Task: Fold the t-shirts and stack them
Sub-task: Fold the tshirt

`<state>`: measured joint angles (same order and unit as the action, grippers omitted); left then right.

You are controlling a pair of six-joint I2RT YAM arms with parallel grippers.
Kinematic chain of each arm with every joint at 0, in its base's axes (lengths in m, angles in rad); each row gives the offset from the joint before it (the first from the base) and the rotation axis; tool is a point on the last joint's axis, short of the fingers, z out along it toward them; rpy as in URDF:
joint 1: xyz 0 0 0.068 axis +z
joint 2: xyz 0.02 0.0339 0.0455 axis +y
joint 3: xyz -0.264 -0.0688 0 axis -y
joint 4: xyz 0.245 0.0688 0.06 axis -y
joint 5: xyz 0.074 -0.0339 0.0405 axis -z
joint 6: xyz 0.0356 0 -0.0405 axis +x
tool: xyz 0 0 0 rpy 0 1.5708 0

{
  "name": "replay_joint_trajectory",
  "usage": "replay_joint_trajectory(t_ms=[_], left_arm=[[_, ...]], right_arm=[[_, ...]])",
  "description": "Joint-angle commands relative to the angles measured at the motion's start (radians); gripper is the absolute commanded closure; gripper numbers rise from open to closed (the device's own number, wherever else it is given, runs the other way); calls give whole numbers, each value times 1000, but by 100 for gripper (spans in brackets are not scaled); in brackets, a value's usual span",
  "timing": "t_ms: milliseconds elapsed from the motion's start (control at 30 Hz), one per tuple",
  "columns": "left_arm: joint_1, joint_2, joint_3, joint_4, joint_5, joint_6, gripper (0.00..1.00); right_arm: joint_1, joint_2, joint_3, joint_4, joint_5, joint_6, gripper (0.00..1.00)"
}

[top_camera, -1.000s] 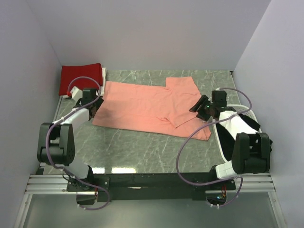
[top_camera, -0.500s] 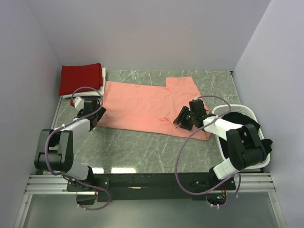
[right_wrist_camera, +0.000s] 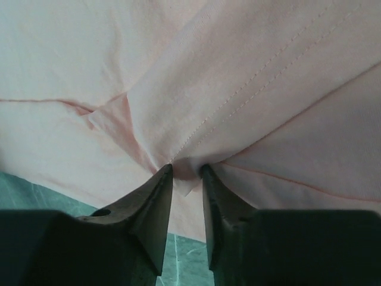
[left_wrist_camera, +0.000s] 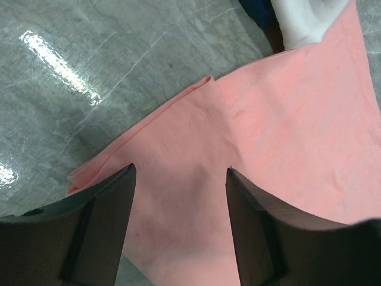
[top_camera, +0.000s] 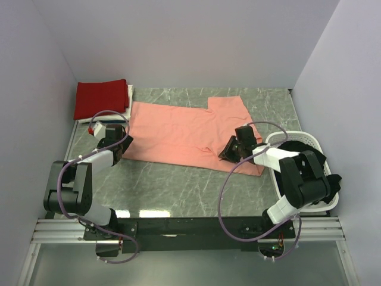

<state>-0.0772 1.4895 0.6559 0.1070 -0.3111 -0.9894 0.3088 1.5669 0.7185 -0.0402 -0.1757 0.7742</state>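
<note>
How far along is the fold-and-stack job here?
Done: the deep red shirt lies folded on a white shirt in the far left corner. In hand: the salmon-pink shirt, spread flat, right pincer pinching it, left pincer open over its edge. Left: folding it, plus black cloth in the basket.

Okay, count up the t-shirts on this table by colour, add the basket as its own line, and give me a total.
salmon-pink t-shirt: 1, spread flat
deep red t-shirt: 1, folded
white t-shirt: 1, only an edge shows beside the red one
dark blue t-shirt: 1, under the white one
black t-shirt: 1, bunched in the basket
white basket: 1
Total: 6 (5 shirts, 1 basket)
</note>
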Motion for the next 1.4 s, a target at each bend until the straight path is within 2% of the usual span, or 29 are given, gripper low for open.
replay_joint_trajectory(t_ms=[0,200,467,567,700,867,1067,1200,1333,1367], left_arm=[[-3,5,-7,36,7,3,33],[-3,-1,-16,39,14,6,33],[-3,-14,-27,42,30,15,34],[-3,-24,-29,40,32,18,34],[-3,-35,-29,36,32,28,34],[-3,-38,-29,37,40,32,35],[-3,-43,-32,37,43,41,35],[-3,-55,-33,37,41,46,34],[-3,-61,-35,36,40,52,34],[-3,-64,-35,34,40,52,34]], right_arm=[[12,31,61,37,22,4,71],[10,82,183,-7,31,-13,85],[13,229,366,-85,25,-59,87],[18,288,444,-112,18,-79,81],[33,341,557,-184,47,-134,60],[49,363,631,-237,70,-177,46],[49,321,699,-289,114,-219,40],[47,262,728,-331,174,-236,39],[49,144,622,-304,200,-210,41],[47,113,548,-291,200,-202,43]])
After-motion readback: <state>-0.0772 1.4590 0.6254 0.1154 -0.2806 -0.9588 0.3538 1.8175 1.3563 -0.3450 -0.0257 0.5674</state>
